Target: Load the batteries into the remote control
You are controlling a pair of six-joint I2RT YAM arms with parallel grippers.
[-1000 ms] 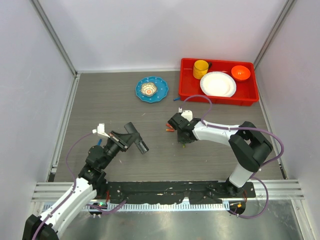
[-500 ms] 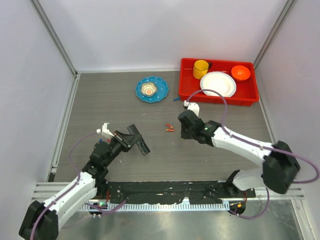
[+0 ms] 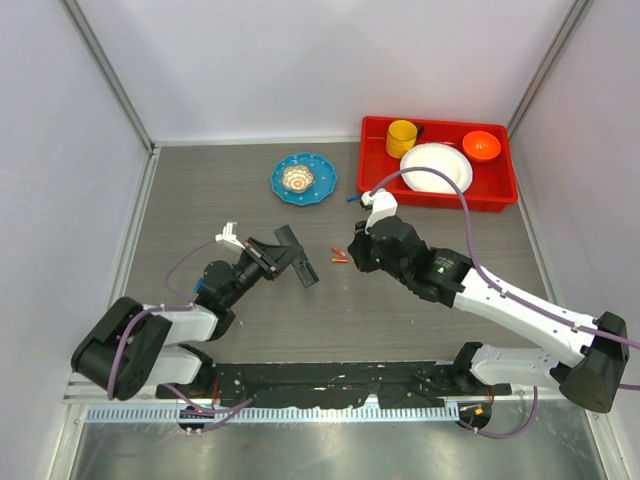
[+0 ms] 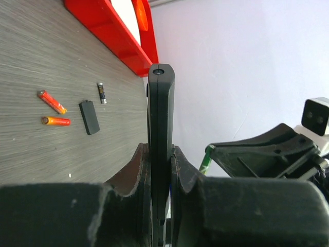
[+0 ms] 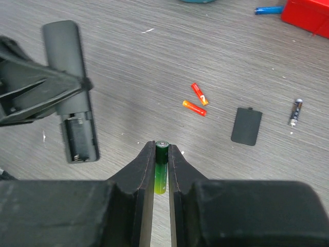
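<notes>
Green battery (image 5: 161, 175) pinched by right hand (image 5: 161, 149), left hand (image 4: 160, 152) clamping remote control (image 4: 161, 103); next, align it with the open compartment (image 5: 81, 140).

Open table (image 5: 133, 72) shows between the raised remote control (image 5: 64, 46) and two batteries (image 5: 194, 107) lying near a flat black cover (image 5: 247, 126).

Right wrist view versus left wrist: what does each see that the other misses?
Both wrist views show the green cylindrical battery clamped in the right gripper, but only the right one shows the slim black plastic remote control's open battery bay. Only the left wrist view shows the white plate and orange bowl in the red tray. Both show that remote, two orange-red batteries, a flat black squarish cover and a small dark battery.
</notes>
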